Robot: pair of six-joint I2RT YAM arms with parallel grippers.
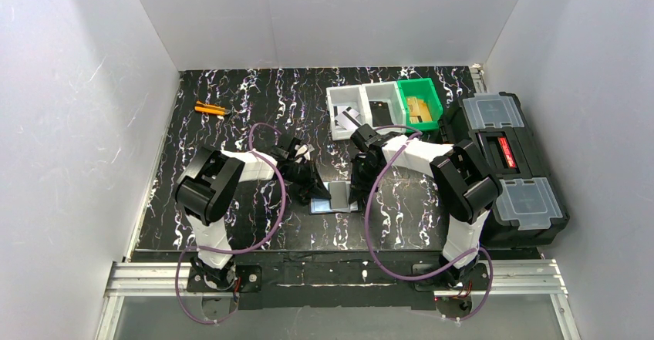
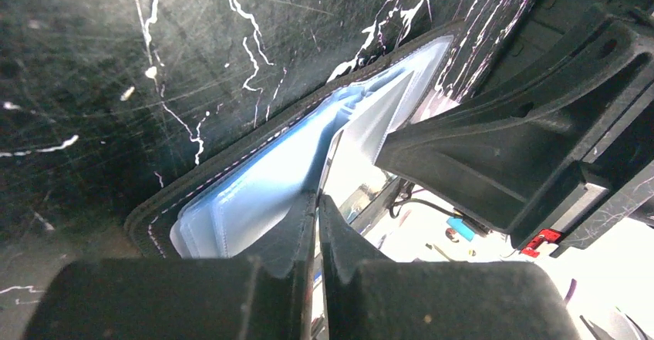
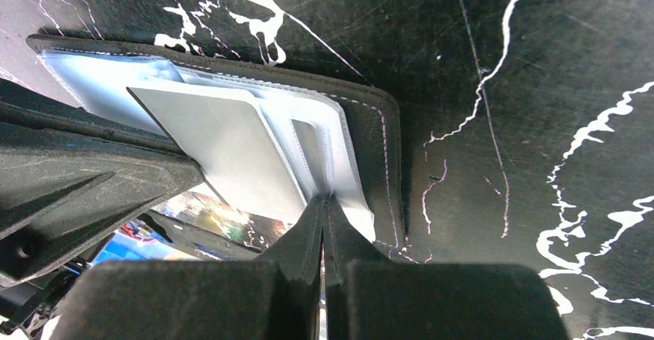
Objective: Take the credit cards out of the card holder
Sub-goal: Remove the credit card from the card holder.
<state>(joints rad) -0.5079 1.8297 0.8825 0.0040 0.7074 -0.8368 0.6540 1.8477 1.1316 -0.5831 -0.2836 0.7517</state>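
The card holder (image 1: 337,199) lies open on the black marbled table between my two grippers, its glossy blue-grey inside up (image 3: 339,136) (image 2: 254,193). A silvery grey credit card (image 3: 224,151) sticks partway out of its pocket toward the left arm; it also shows in the left wrist view (image 2: 362,143). My left gripper (image 2: 317,205) (image 1: 316,192) is shut on the thin edge of that card. My right gripper (image 3: 325,205) (image 1: 357,192) is shut on the holder's inner sleeve near its right edge. Any other cards are hidden inside.
Two white bins (image 1: 362,109) and a green bin (image 1: 420,102) with tan blocks stand at the back. A large black toolbox (image 1: 509,163) with clear lids fills the right side. An orange tool (image 1: 210,109) lies at the back left.
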